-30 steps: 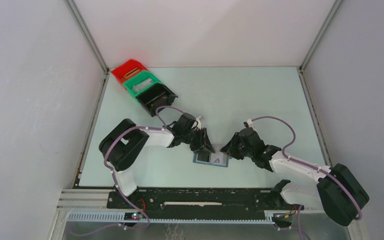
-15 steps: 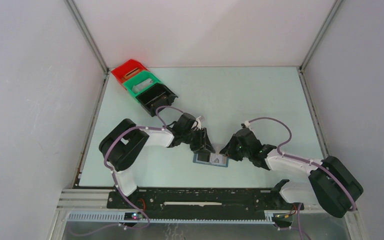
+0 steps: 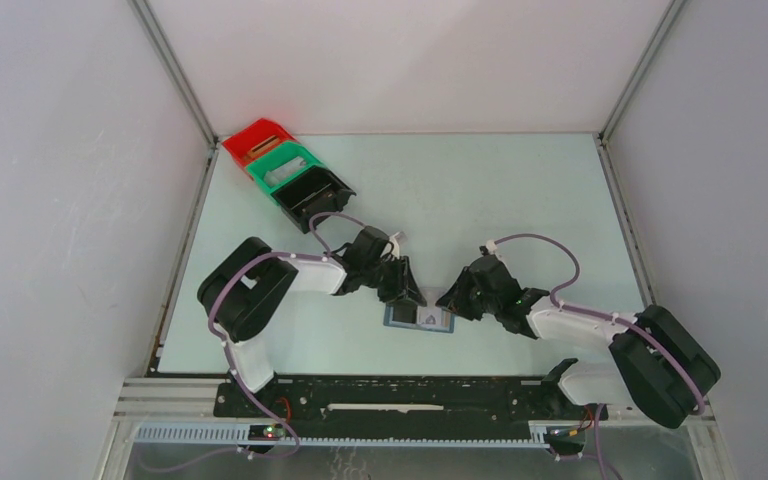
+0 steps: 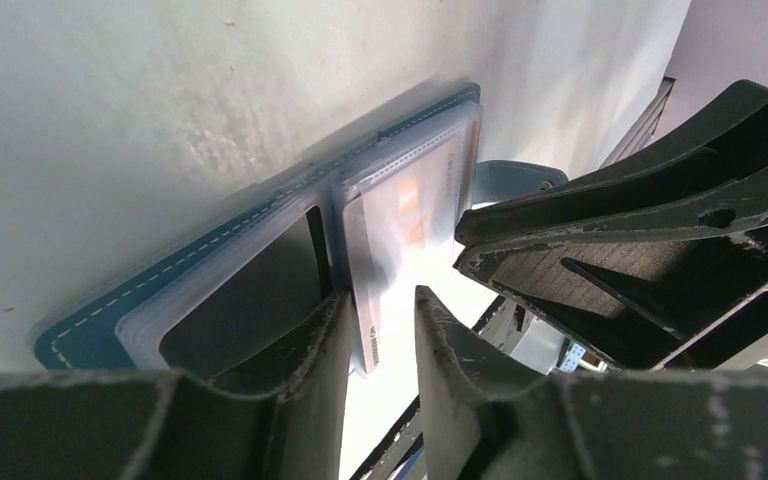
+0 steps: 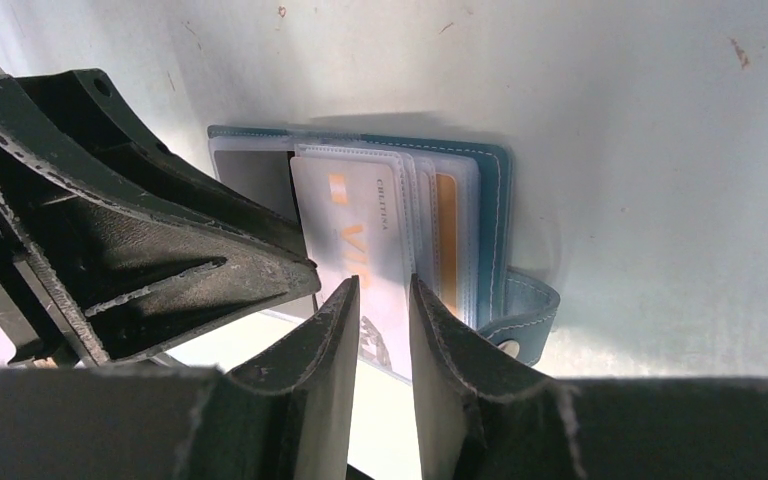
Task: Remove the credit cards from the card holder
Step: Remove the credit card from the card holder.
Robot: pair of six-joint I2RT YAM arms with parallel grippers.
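The blue-teal card holder (image 3: 419,319) lies open on the table between both grippers. In the left wrist view the holder (image 4: 110,315) shows clear sleeves, with a dark card (image 4: 245,305) in the left one and a silvery grey card (image 4: 400,225) sticking out of the right one. My left gripper (image 4: 380,300) is narrowly open, its tips down at the holder's middle beside the silvery card's corner. In the right wrist view the silvery card (image 5: 345,225) lies on the holder (image 5: 490,200), and my right gripper (image 5: 382,285) is narrowly open above the card's near end. In the top view the left gripper (image 3: 412,296) and right gripper (image 3: 446,302) nearly touch.
Red bin (image 3: 257,140), green bin (image 3: 285,165) and black bin (image 3: 312,195) stand in a row at the far left. The holder's strap with its stud (image 5: 520,320) curls out on the right side. White walls enclose the table.
My right gripper has moved only slightly left and down, still over the holder beside the left gripper. The holder has shifted slightly left. The left arm has barely moved.
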